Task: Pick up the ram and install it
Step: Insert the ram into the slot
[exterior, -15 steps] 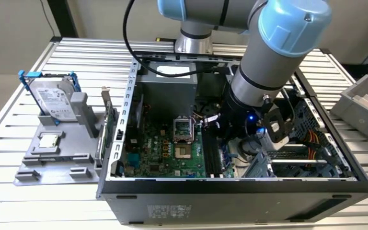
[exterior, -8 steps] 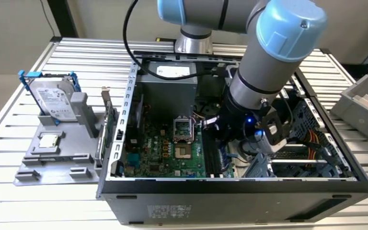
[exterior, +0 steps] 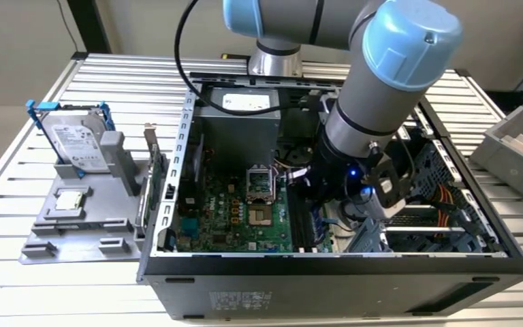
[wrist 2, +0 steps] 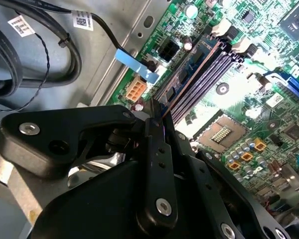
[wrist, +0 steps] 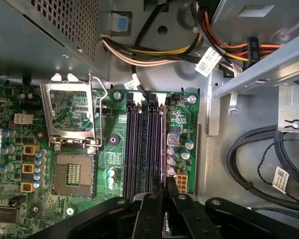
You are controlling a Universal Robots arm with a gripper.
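Note:
The ram (wrist 2: 189, 74) shows edge-on as a thin dark board, standing upright over the outermost of the black memory slots (wrist: 139, 144) on the green motherboard (exterior: 225, 211). My gripper (wrist 2: 157, 113) is shut on its near end, with the black fingers (wrist: 152, 209) pressed to either side of the board. In the first wrist view the ram (wrist: 163, 149) is a narrow line along the slot beside the orange-tan power connector (wrist: 181, 180), and the gripper (wrist: 165, 188) is at its end. In the exterior view my arm (exterior: 370, 116) reaches down into the open computer case (exterior: 334, 272).
An open CPU socket (wrist: 72, 174) lies beside the slots. Bundled cables (wrist: 154, 50) and a metal drive cage (wrist: 259, 55) crowd the case wall. On the exterior view's left, a grey stand holds a hard drive (exterior: 78, 139) with blue brackets and a small CPU chip (exterior: 69, 199).

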